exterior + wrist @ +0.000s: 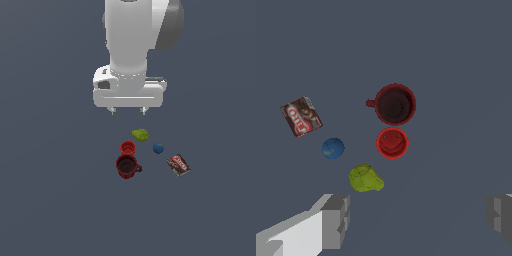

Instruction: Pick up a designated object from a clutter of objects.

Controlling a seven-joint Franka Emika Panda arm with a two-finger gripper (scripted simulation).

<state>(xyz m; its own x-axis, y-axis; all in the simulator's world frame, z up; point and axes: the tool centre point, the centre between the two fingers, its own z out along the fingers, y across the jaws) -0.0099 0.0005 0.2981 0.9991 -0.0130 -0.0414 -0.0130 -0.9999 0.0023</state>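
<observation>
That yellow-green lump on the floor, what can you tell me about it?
The yellow-green lump looks like a small, bumpy, matte fruit, roundish but uneven. It lies on the dark grey surface, touching nothing, with the small red cup and blue ball close by. The open end effector hangs above it, empty.

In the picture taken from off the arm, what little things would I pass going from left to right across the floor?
Dark red mug and small red cup (level with each other, order unclear) → yellow-green fruit → blue ball → brown-red packet.
</observation>
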